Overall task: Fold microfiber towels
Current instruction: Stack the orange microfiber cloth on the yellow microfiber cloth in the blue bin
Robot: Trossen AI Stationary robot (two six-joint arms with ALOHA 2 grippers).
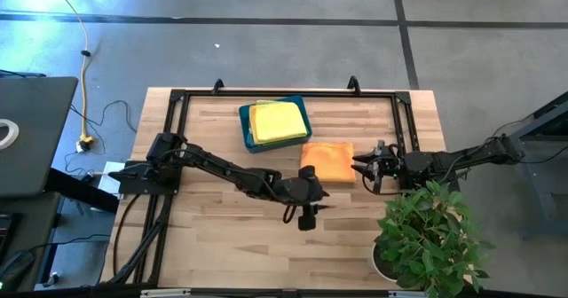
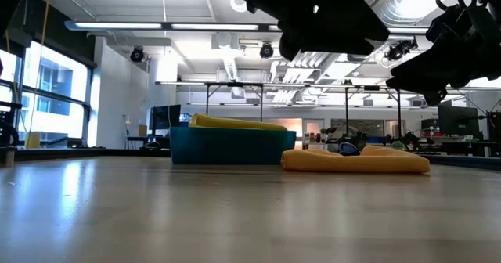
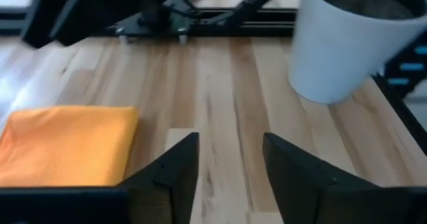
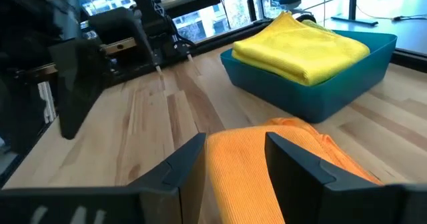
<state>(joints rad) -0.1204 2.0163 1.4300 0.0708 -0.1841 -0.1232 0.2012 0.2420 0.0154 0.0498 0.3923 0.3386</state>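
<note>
A folded orange towel (image 1: 327,162) lies flat on the wooden table, right of centre. A yellow towel (image 1: 275,121) lies folded on top in the teal bin (image 1: 247,131) behind it. My left gripper (image 1: 312,207) hangs open above bare wood just near of the orange towel (image 3: 67,144), with only table between its fingers (image 3: 230,164). My right gripper (image 1: 362,167) is open at the orange towel's right edge; the towel (image 4: 240,164) shows past its fingers. In the low view both grippers (image 2: 321,20) (image 2: 446,44) are well above the towel (image 2: 356,160).
A potted plant in a white pot (image 1: 426,236) (image 3: 353,37) stands at the table's near right corner, close to my right gripper. A black frame (image 1: 177,98) runs along the far and side edges. Open wood lies at the near left.
</note>
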